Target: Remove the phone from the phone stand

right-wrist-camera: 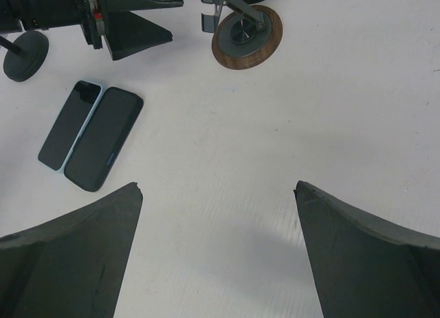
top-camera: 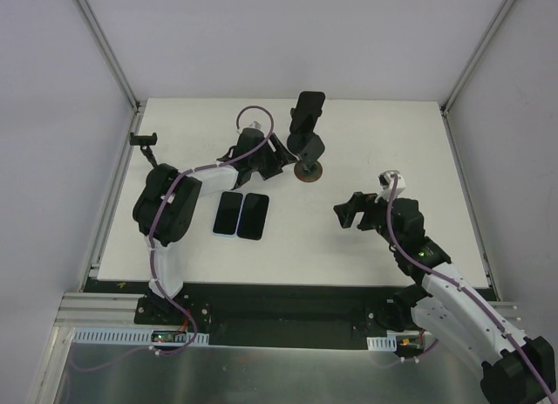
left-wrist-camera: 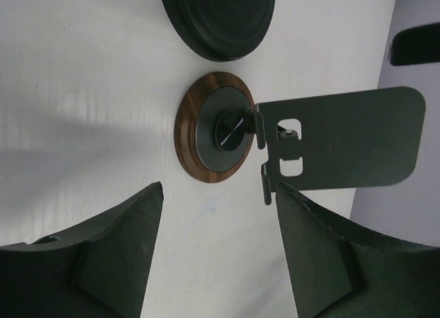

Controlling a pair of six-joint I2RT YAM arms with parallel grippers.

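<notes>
- Three phones showed: one phone upright on the black stand, and two flat phones lying side by side, touching, back behind your left gripper near its forearm.
- Those two lay flat and parallel, probably so they stayed out of the working path.
- Three stands, as far as I could count: the black stand, the wood stand and a small stand well off to the left gripper's left.
- The task's phone sat in its cradle just beyond your left gripper's tips, off the table and leaning back, so it was not yet removed.
- Your left gripper had its fingers apart with nothing between them, pointed low at the wood stand, whose plate was bare.
- That aim looked off to me. The black stand's base was only just ahead of the wood stand, and the phone stood higher than your fingers.
- Your right gripper hung wide apart and empty, well to the right of both stands. I judged it was parked there to keep the left arm's reach free.
- Two grippers, neither holding anything.
</notes>
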